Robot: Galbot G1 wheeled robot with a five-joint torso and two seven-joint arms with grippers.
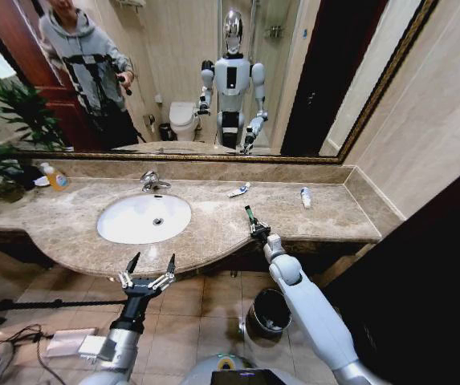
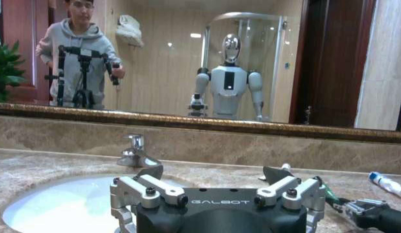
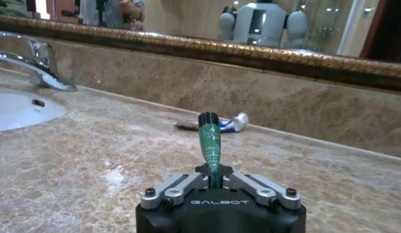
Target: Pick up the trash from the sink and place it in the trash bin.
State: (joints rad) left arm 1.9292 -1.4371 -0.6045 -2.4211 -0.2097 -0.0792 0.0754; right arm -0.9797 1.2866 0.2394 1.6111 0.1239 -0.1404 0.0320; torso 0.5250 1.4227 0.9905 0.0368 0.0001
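My right gripper (image 1: 257, 230) is over the counter to the right of the sink (image 1: 111, 228), shut on a thin green bottle with a black cap (image 1: 250, 215). In the right wrist view the bottle (image 3: 210, 141) sticks out from between the closed fingers (image 3: 244, 181). Two white tubes with blue ends lie on the counter behind it, one near the mirror (image 1: 239, 190) and one farther right (image 1: 305, 196). My left gripper (image 1: 149, 265) hangs open and holds nothing, just off the counter's front edge below the sink. The black trash bin (image 1: 267, 313) stands on the floor under my right arm.
A chrome faucet (image 1: 152, 182) rises behind the basin. An orange soap bottle (image 1: 55, 176) and a plant (image 1: 5, 140) sit at the counter's left end. A large mirror backs the counter. Cables and a white box (image 1: 69, 343) lie on the tiled floor.
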